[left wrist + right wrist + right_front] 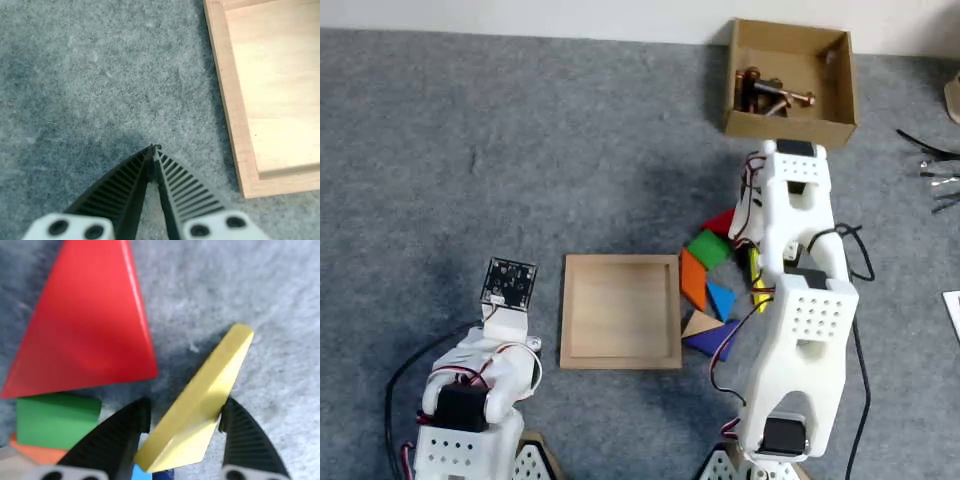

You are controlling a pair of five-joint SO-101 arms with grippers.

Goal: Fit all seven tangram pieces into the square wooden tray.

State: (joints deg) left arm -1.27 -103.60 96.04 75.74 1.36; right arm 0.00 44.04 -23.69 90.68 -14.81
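The grey carpeted table [440, 150] bears a wooden tray [620, 262], tangram pieces [693, 280] beside it, and a cardboard box [788, 128].

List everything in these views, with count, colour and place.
wooden tray: 1, light wood, mid-table, nothing in it.
red triangle: 1, red, far end of the cluster beside the tray.
green square: 1, green, next to the red triangle.
orange piece: 1, orange, by the tray's rim.
blue triangle: 1, blue, mid-cluster.
tan triangle: 1, bare wood, near the tray's corner.
dark blue piece: 1, near end of the cluster.
yellow piece: 1, yellow, tilted on edge.
cardboard box: 1, brown, far side, holding copper-coloured metal parts.
carpet: grey, underneath.
left gripper: shut, above carpet beside the tray.
right gripper: gripping the yellow piece.
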